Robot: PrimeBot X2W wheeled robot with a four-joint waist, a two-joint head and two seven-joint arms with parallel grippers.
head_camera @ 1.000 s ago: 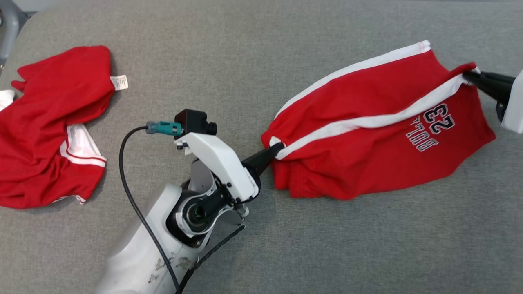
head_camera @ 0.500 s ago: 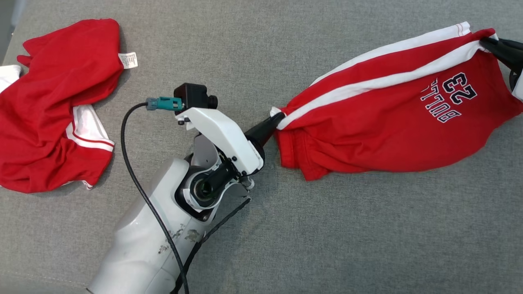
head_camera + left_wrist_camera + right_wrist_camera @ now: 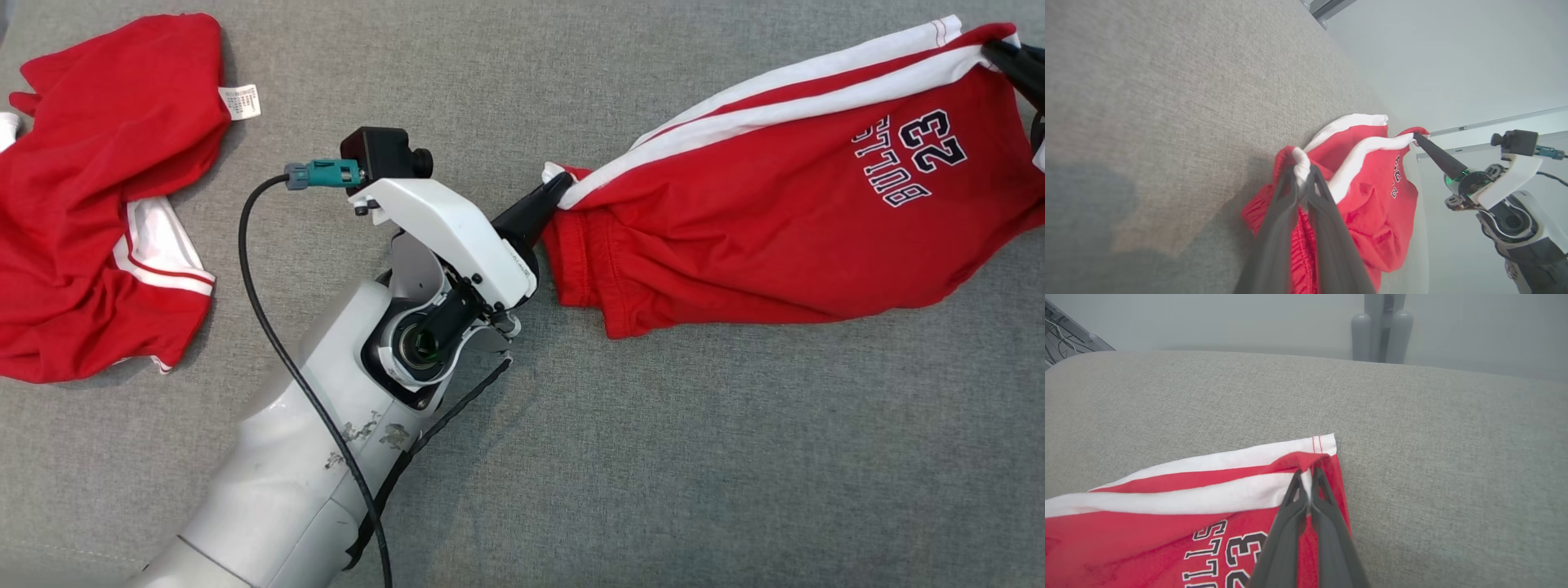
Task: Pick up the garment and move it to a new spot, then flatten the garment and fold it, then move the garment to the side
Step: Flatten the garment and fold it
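Garment (image 3: 775,237) lies on the cushion (image 3: 653,457), right of the heap (image 3: 82,237).

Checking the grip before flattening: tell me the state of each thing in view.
garment, held at two ends, stretched between the grippers, doubled over, not flat.
left gripper, shut on one white-striped corner.
right gripper, shut on the opposite corner.
other garment, crumpled on the grey surface, untouched.
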